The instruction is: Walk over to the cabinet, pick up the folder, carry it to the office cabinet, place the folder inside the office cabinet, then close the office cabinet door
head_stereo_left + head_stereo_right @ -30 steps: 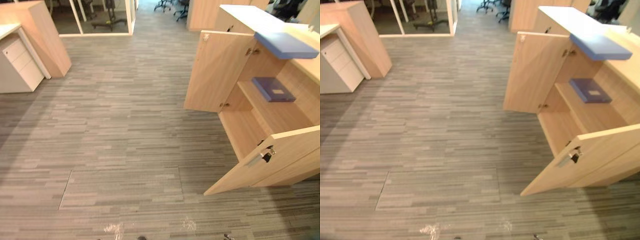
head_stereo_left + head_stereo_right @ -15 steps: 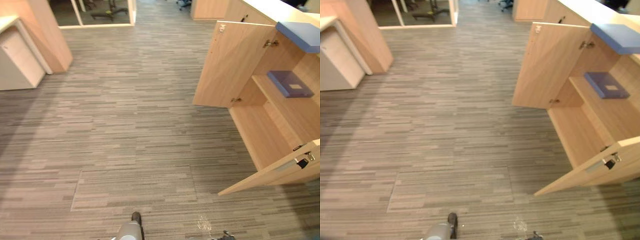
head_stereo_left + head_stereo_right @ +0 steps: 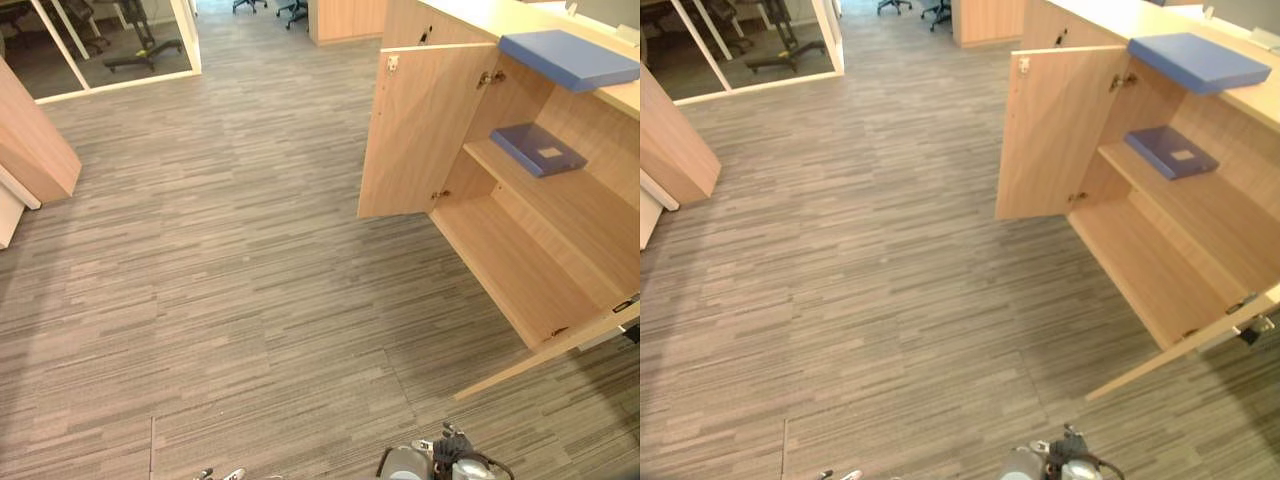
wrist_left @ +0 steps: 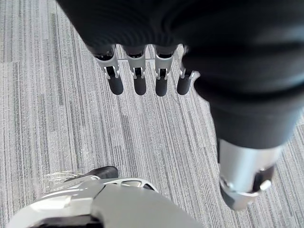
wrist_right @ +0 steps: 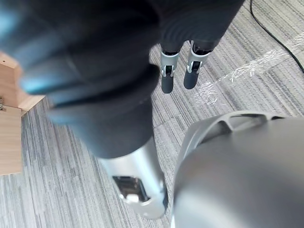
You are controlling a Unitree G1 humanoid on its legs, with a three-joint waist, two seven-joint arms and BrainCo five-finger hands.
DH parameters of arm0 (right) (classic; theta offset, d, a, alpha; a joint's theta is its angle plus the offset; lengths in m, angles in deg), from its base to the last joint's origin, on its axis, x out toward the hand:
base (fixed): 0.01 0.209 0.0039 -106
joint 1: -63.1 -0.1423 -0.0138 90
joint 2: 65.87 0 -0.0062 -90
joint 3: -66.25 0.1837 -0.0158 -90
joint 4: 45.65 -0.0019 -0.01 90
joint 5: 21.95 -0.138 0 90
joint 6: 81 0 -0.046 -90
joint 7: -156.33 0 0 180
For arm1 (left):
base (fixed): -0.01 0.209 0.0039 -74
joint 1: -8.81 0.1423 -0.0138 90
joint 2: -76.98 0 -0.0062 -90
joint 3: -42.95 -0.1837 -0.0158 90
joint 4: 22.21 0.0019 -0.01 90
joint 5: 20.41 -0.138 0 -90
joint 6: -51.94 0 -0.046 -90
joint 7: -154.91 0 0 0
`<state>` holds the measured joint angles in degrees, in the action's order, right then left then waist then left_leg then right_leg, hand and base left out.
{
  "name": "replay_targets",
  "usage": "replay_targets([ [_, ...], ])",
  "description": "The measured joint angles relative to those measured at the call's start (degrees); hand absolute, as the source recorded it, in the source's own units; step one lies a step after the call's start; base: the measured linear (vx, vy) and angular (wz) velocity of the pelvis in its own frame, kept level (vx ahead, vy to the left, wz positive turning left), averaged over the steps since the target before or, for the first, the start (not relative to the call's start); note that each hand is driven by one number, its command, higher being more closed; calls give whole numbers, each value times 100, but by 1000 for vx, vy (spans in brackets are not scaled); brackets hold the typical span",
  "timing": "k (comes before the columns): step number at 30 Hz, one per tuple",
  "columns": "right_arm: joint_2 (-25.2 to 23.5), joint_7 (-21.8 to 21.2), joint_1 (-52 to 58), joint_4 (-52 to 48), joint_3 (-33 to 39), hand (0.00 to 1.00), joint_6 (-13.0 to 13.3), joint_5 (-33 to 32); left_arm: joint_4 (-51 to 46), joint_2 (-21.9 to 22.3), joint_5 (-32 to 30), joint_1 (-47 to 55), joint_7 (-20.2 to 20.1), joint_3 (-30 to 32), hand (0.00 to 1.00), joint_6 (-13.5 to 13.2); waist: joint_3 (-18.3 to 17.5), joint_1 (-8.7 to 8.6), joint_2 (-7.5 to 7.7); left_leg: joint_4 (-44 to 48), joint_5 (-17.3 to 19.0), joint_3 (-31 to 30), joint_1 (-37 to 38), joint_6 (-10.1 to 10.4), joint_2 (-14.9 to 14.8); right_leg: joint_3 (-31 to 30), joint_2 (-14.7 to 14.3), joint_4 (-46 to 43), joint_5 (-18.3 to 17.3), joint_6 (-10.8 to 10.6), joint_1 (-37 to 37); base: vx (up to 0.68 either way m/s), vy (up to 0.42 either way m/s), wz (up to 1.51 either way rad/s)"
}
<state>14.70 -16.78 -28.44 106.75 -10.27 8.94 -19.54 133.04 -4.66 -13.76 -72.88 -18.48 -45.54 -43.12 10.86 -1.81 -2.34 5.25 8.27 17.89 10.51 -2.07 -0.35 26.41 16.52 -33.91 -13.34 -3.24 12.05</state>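
Hands: our left hand (image 4: 139,78) and right hand (image 5: 168,71) both hang with fingers straight and loose, holding nothing.
Underfoot: grey striped carpet (image 3: 230,260) lies below both hands.
To our right: the office cabinet (image 3: 520,270) is near, with its far door (image 3: 415,130) and near door (image 3: 545,352) both swung wide.
On the shelf: a dark blue folder (image 3: 538,148) lies flat inside.
On top: a lighter blue folder (image 3: 568,58) rests on the cabinet's top, overhanging the edge.
Done: if the shelf folder is ours, we judge fetching and placing finished. We cannot tell which folder is meant.
Left: shutting the doors, for which we judge we must step closer.
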Motion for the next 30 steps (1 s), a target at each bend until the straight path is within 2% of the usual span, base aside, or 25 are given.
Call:
replay_targets([
  [1,-17,0,1,3,-2,0,0,-16,4,-9,-28,16,1,31,0,21,13,4,40,-109,57,46,118,120,8,47,-115,507,240,58,86,149,-209,-9],
  [2,-35,1,2,-1,4,0,6,-38,6,-26,-42,13,0,59,0,27,49,0,89,-131,77,52,179,186,53,13,-144,731,606,231,88,157,-222,-17],
  [3,39,3,-8,-19,17,0,10,-85,71,62,-57,-17,5,98,0,43,95,-10,-26,-190,105,47,291,311,-31,8,-285,745,718,479,66,164,-213,-29],
  [4,83,0,-11,-75,28,0,9,-118,76,161,-81,-22,6,175,0,52,59,-30,-156,-215,110,120,241,365,-130,2,-413,776,636,536,118,171,-211,-31],
  [5,98,-4,-11,-110,33,0,9,-125,75,196,-94,-43,6,222,0,57,89,-39,-187,-228,111,152,245,404,-183,4,-464,750,569,537,138,169,-209,-22],
  [8,74,-5,138,-151,147,0,0,-122,53,218,-212,-166,4,369,0,73,130,-84,-170,-252,133,167,334,668,-413,107,-654,512,136,601,132,177,-240,-1],
  [10,24,-4,181,-145,294,0,-1,-126,54,224,-217,-216,5,425,0,77,133,-123,-162,-140,164,116,329,718,-519,195,-688,480,-8,603,50,140,-203,22],
  [12,-12,-3,212,-70,455,0,-2,-130,27,204,-178,-284,7,427,0,76,120,-156,-143,677,283,5,-31,898,-717,342,-731,628,-104,584,-105,134,-232,41],
  [13,-10,1,215,-3,520,0,-6,-154,-6,194,-149,-296,7,426,0,74,116,-161,-138,1311,344,-34,-310,1009,-852,415,-775,779,-98,575,-240,164,-210,33],
  [15,-9,9,266,100,548,0,-32,-238,-73,183,-13,-277,17,444,0,61,107,-122,-136,2952,437,-262,-965,1358,-1106,463,-954,1107,-41,589,-639,203,-132,9],
  [16,-10,14,294,102,553,0,-35,-295,-72,188,47,-255,39,462,0,51,103,-95,-133,3438,477,-296,-1122,1414,-1141,436,-1043,1231,-14,634,-797,211,-39,-19],
  [18,-56,34,330,90,587,0,-35,-358,-72,204,88,-234,59,573,0,43,77,-32,-105,3840,572,-235,-1389,1288,-1132,342,-1176,1415,23,704,-1029,221,23,-30],
  [20,-124,46,335,89,769,0,-37,-360,-77,233,138,-237,67,798,0,31,70,103,-30,3760,782,-195,-1776,941,-1043,86,-1244,1558,23,710,-1222,210,65,-56],
  [21,-130,47,336,89,769,0,-37,-358,-86,235,192,-233,67,842,0,25,76,137,-8,3637,810,-192,-1863,894,-1036,3,-1239,1575,21,707,-1271,182,78,-68],
  [23,-149,47,335,89,764,0,-39,-354,-179,238,219,-205,69,913,0,13,93,181,44,3047,820,-286,-2056,809,-1030,-182,-1153,1603,0,648,-1415,166,102,-57],
  [24,-164,47,332,87,764,0,-39,-354,-185,208,222,-196,72,930,0,5,122,175,107,2582,768,-377,-2178,767,-1024,-299,-1026,1608,-29,550,-1517,196,164,-42],
  [26,-185,54,400,92,758,0,-45,-354,-185,206,277,-170,83,1060,0,-18,98,168,194,1752,463,-643,-2355,748,-1027,-449,-813,1655,-59,327,-1634,215,218,-39],
  [27,-191,74,422,93,721,0,-46,-355,-186,239,341,-133,107,1185,0,-43,88,172,229,1066,162,-933,-2390,786,-1075,-609,-650,1676,-101,99,-1744,249,320,-41],
  [30,-197,92,444,185,587,0,-47,-355,-163,278,486,8,179,1274,0,-46,55,174,192,475,-123,-1447,-2327,979,-1133,-946,-462,1791,-245,-314,-1985,332,481,-57],
])
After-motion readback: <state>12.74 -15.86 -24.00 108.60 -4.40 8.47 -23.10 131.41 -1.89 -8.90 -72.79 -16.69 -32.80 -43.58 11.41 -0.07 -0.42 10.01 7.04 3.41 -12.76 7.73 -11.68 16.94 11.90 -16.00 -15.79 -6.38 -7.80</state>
